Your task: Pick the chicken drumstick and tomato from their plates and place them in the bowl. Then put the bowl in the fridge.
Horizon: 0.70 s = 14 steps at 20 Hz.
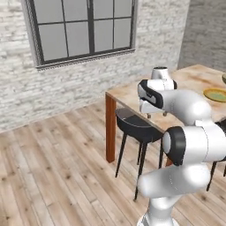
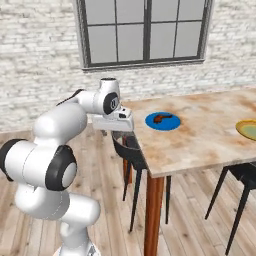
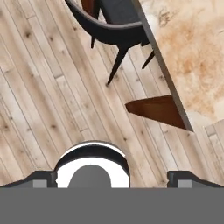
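A bright blue plate [image 2: 163,121] lies near the left end of the wooden table [image 2: 200,140], and the dark reddish-brown chicken drumstick [image 2: 160,118] rests on it. At the table's right side sits the yellow-rimmed plate [image 2: 248,129] [image 1: 216,94], cut off by the frame edge. My gripper [image 2: 116,130] [image 1: 156,114] [image 3: 113,179] points down over the table's left edge, to the left of the blue plate and above a chair. Its fingertips [image 3: 43,178] stand wide apart, open, with nothing between them. The tomato and the fridge are out of view, and only the bowl's edge shows.
A dark chair [image 1: 134,126] [image 3: 113,19] is tucked under the table's left end, right below my hand. Another dark chair [image 2: 242,175] stands on the near side. The table leg [image 2: 153,210] is close to my base. Open wooden floor [image 1: 53,176] lies to the left, before a brick wall with a window.
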### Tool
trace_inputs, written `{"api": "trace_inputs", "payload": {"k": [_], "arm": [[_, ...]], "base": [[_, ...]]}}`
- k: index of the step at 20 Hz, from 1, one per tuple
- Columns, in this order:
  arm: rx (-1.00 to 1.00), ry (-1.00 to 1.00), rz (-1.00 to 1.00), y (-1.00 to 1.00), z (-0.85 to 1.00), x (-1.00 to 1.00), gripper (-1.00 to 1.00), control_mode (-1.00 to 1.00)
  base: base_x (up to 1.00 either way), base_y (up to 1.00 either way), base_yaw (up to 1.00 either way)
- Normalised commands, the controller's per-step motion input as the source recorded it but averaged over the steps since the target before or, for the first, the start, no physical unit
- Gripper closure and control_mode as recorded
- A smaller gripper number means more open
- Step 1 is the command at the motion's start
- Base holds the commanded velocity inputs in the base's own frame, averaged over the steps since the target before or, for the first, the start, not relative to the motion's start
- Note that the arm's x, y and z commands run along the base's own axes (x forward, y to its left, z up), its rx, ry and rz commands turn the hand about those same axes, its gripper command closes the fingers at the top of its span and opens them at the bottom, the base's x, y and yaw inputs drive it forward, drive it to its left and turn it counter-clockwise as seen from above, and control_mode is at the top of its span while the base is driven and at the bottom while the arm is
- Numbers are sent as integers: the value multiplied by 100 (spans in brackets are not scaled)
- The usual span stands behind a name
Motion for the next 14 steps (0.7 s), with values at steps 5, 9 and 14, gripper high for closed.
{"api": "trace_inputs", "payload": {"k": [5, 9, 14], "arm": [[0, 0, 0, 0, 0, 0, -100, 100], [0, 0, 0, 0, 0, 0, -100, 100], [0, 0, 0, 0, 0, 0, -100, 100]], "base": [[51, 53, -33], [58, 43, -42], [60, 38, -48]]}}
